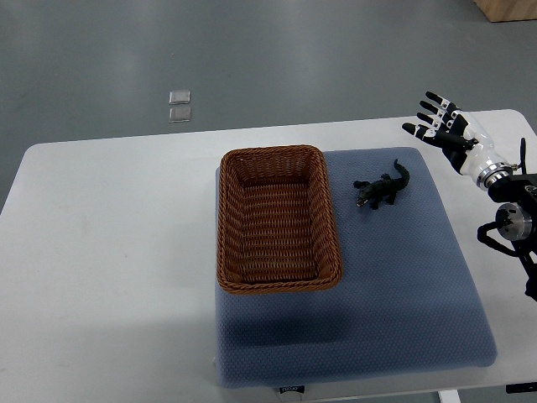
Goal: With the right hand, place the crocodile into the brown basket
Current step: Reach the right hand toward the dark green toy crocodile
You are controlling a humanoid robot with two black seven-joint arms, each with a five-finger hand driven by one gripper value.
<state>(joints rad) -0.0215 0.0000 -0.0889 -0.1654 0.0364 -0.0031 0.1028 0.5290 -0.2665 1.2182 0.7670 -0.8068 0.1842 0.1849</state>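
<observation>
A small dark toy crocodile point(382, 190) lies on the blue mat point(403, 285), just right of the brown wicker basket point(228, 218). Nothing is inside the basket. My right hand point(440, 124) comes in from the right edge and hovers above the table's far right, up and right of the crocodile. Its fingers are spread and hold nothing. A clear gap separates the hand from the crocodile.
The white table point(109, 243) carries the mat and basket. Two small clear squares point(179, 107) lie on the grey floor beyond the far edge. A wooden box corner point(508, 8) shows at the top right.
</observation>
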